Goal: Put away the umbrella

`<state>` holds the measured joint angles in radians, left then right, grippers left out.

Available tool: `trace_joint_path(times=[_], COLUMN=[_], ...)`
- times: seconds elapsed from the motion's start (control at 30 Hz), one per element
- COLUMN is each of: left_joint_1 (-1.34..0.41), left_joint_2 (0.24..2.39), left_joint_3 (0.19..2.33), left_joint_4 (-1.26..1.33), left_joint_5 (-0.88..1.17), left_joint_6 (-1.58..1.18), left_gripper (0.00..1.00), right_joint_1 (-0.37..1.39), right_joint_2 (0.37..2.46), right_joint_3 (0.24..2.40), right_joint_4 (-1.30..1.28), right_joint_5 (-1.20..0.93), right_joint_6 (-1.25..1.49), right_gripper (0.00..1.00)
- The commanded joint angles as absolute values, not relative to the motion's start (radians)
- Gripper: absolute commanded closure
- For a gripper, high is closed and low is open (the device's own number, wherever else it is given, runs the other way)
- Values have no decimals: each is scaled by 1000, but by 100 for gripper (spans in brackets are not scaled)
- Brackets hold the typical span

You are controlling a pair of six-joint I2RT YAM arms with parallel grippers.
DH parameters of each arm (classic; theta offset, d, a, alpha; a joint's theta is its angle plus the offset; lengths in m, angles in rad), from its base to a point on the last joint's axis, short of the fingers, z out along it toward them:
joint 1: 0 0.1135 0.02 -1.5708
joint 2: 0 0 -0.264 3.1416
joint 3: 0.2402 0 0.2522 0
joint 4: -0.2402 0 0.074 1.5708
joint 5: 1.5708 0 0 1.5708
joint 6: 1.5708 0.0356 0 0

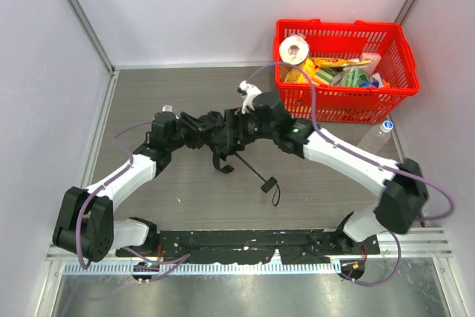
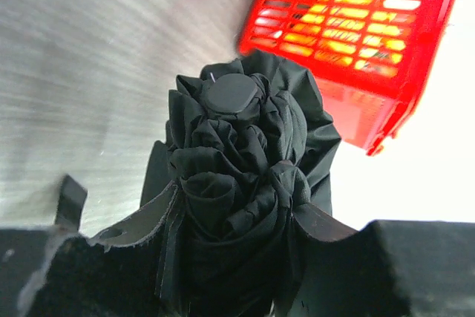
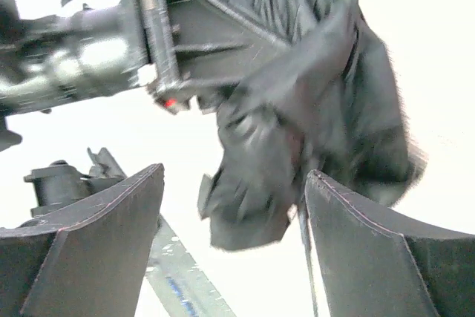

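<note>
Left gripper (image 2: 234, 213) is clamped on the umbrella (image 2: 237, 154), fingers (image 2: 141, 220) pressed into the bunched black fabric on either side, its round cap (image 2: 231, 94) pointing toward the red basket (image 2: 356, 27). Right gripper (image 3: 234, 183) is spread wide, loose fabric hanging in the gap; whether it touches a pad, can't tell. From above, the bundle sits left of the basket, a little nearer the arm bases, thin shaft (image 1: 249, 167) slanting away from the basket to the handle (image 1: 269, 182) and wrist loop (image 1: 276, 198).
</note>
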<state>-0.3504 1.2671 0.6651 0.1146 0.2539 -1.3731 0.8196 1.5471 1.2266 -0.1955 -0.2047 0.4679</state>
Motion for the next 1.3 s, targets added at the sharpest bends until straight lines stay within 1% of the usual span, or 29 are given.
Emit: trace_joint_path(times=[0.0,0.03,0.1,0.13,0.2,0.23,0.27,0.37,0.47,0.57,0.6,0.63,0.67,0.7,0.73,0.77,0.8,0.83,0.97,1.03,1.1,1.2,1.27], left_joint_1=[-310,-305,-302,-301,-295,-291,-291,-290,-290,-288,-288,-288,-288,-288,-288,-288,-290,-291,-290,-290,-290,-291,-293], left_joint_2=[1227,1221,1206,1198,1193,1192,1187,1174,1166,1175,1175,1174,1175,1177,1178,1177,1177,1178,1187,1189,1187,1189,1187], left_joint_3=[724,730,747,749,746,741,744,761,758,747,744,744,741,738,733,729,727,726,721,726,730,735,738], left_joint_4=[330,354,359,380,443,478,494,506,550,619,638,656,682,718,759,785,805,819,865,865,865,867,868], left_joint_5=[291,302,307,308,322,327,330,330,331,347,345,344,341,336,327,321,315,311,298,298,296,291,291], left_joint_6=[-1474,-1488,-1515,-1531,-1598,-1626,-1658,-1692,-1752,-1824,-1847,-1862,-1873,-1882,-1891,-1896,-1894,-1893,-1893,-1893,-1893,-1896,-1894], left_gripper=[100,100,100,100,100,100,100,100,100,100,100,100,100,100,100,100,100,100,100,100,100,100,100], right_joint_1=[775,738,718,715,686,655,644,603,601,600,588,575,528,514,506,514,552,573,643,682,719,759,791], right_joint_2=[1355,1323,1257,1238,1162,1148,1122,1121,1126,1129,1129,1132,1143,1158,1184,1199,1224,1242,1249,1244,1265,1314,1351], right_joint_3=[1267,1255,1233,1221,1169,1123,1103,1052,1020,983,933,904,843,813,763,750,727,724,718,695,655,615,620], right_joint_4=[-369,-399,-426,-440,-462,-457,-450,-396,-299,-209,-145,-114,-48,-7,103,154,228,248,319,339,411,539,566], right_joint_5=[-108,-101,-34,54,153,163,152,89,-47,-78,-93,-139,-176,-275,-306,-352,-357,-350,-278,-215,-203,-196,-198], right_joint_6=[616,652,676,713,811,842,901,954,942,846,792,825,872,1013,1105,1241,1320,1436,1630,1731,1833,1939,1988], right_gripper=[19,19,18,14,9,8,9,8,10,11,11,10,10,12,14,16,16,16,16,16,16,16,16])
